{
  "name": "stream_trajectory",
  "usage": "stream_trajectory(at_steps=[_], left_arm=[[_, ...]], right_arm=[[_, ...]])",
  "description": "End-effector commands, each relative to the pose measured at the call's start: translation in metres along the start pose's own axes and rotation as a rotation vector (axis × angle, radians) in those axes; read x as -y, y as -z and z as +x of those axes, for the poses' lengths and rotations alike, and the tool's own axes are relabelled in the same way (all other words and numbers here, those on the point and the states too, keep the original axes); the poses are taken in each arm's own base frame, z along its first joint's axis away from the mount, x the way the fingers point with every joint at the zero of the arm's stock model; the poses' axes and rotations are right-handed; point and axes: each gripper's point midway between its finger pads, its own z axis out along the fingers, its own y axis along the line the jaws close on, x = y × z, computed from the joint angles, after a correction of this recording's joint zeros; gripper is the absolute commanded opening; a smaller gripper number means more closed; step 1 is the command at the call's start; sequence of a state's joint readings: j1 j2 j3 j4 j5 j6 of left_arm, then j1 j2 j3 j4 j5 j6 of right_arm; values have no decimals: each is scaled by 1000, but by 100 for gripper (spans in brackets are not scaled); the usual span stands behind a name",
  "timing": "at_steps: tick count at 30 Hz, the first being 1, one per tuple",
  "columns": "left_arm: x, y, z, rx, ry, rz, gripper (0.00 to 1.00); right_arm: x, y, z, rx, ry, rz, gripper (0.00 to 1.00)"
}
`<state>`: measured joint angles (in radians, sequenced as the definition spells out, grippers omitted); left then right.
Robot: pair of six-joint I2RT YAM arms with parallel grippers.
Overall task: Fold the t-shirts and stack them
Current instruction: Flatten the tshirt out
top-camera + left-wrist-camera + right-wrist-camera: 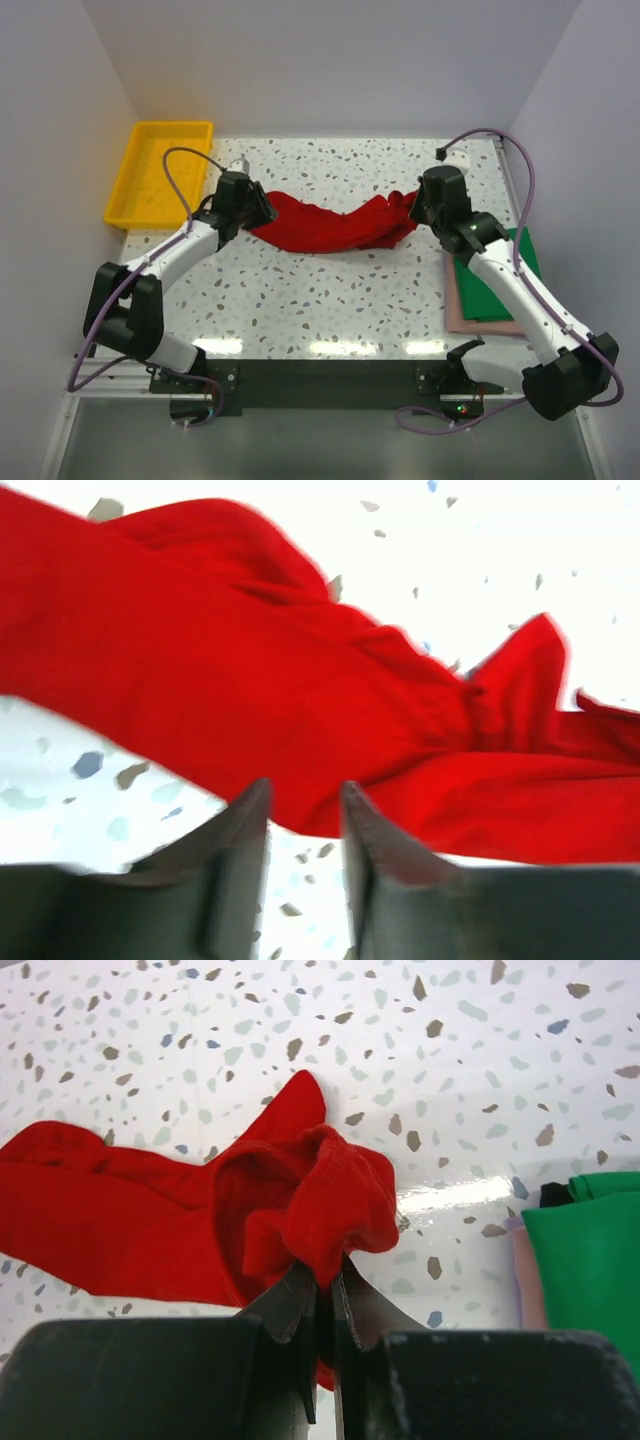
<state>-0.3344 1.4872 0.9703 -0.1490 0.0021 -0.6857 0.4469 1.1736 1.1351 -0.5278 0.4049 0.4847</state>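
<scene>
Right fingers clamped on red t-shirt; left fingers apart, gap seen only from wrist.

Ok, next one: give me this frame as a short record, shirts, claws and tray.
red t-shirt: unfolded, strung across the middle of the table
right claw: shut on the red t-shirt's right end
left claw: open, at its left end
green t-shirt: folded, lying on the pink t-shirt, right side
yellow tray: far left corner

White-and-black arms, purple cables
</scene>
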Motion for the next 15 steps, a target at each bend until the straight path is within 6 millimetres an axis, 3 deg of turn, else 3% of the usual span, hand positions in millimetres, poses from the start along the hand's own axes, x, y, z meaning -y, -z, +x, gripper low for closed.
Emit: stream_trajectory(at_steps=[1, 3, 4, 6, 7, 8, 10, 11, 12, 13, 14, 15], left_arm=[[-18, -3, 14, -22, 7, -64, 46], [-19, -7, 11, -16, 14, -78, 49], [-23, -14, 13, -23, 18, -103, 50], [-21, -22, 0, -7, 24, -118, 51], [-26, -33, 3, -31, 18, -142, 51], [-19, -37, -11, -5, 12, -139, 51], [-28, -55, -11, -20, -12, -190, 50], [-21, -61, -25, 1, -21, -187, 50], [-26, -67, -30, 14, -30, -223, 50], [-39, -78, -21, -26, -43, -269, 49], [-35, -82, -36, 4, -49, -278, 49], [-37, -87, -37, 4, -60, -295, 49]], right_arm=[[24, -5, 3, -42, -12, 50, 6], [33, -16, 11, -77, -46, 56, 6], [33, -22, 25, -116, -41, 55, 6], [30, -29, 35, -134, -60, 39, 7], [31, -32, 52, -174, -60, 31, 7], [31, -34, 59, -185, -64, 28, 7], [33, -38, 78, -222, -72, 21, 6], [31, -38, 84, -234, -79, 6, 6], [31, -39, 88, -238, -87, 2, 6], [35, -40, 98, -256, -86, 10, 6], [34, -39, 101, -262, -86, 0, 6], [34, -39, 104, -265, -89, 0, 6]])
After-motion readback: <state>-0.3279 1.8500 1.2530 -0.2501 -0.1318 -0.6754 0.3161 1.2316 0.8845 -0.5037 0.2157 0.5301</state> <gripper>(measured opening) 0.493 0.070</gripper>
